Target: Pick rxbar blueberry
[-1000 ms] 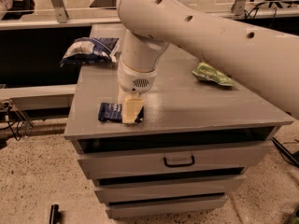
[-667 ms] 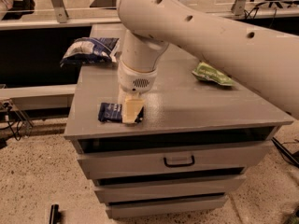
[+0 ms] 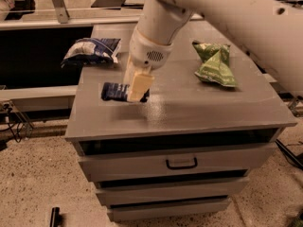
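Note:
The rxbar blueberry (image 3: 112, 91) is a small flat dark navy wrapper with pale print. It sticks out to the left from my gripper (image 3: 137, 90), which is shut near its right end. The cream fingers (image 3: 140, 83) point down and hold the bar a little above the left part of the grey cabinet top (image 3: 189, 108). The bar's right end pokes out to the right of the fingers. My white arm reaches in from the upper right.
A puffy blue-and-white bag (image 3: 92, 51) lies at the cabinet's back left corner. A green crinkled bag lies at the right back. Drawers with a dark handle (image 3: 182, 163) face the front. A dark low shelf stands behind on the left.
My gripper has risen from the cabinet top with the rxbar in it. The arm has swung up and back, which uncovers more of the green bag.

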{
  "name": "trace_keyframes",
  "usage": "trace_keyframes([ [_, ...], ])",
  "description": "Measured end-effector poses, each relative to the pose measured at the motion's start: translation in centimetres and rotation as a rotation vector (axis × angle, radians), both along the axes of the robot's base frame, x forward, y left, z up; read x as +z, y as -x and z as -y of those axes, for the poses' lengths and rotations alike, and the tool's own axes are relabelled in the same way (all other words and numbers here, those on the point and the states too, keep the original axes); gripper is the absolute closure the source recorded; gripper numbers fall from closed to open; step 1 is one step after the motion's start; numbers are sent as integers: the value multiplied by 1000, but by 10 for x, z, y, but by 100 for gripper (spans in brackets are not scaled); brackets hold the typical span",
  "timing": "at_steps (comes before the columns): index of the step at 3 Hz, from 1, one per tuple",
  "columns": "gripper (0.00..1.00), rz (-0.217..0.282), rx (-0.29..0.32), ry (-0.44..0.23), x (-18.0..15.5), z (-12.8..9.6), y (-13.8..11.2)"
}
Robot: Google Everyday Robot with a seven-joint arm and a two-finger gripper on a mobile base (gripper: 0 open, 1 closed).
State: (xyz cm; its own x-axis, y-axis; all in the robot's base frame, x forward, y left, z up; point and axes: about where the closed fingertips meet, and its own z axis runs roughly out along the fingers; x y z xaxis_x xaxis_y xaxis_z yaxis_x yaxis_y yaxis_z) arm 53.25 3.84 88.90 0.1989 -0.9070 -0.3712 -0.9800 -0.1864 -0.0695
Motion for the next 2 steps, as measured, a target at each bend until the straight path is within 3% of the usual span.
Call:
trace_keyframes([
  [1, 100, 18, -30, -49, 40, 17, -17],
  [2, 100, 40, -38, -67, 52, 17, -23],
])
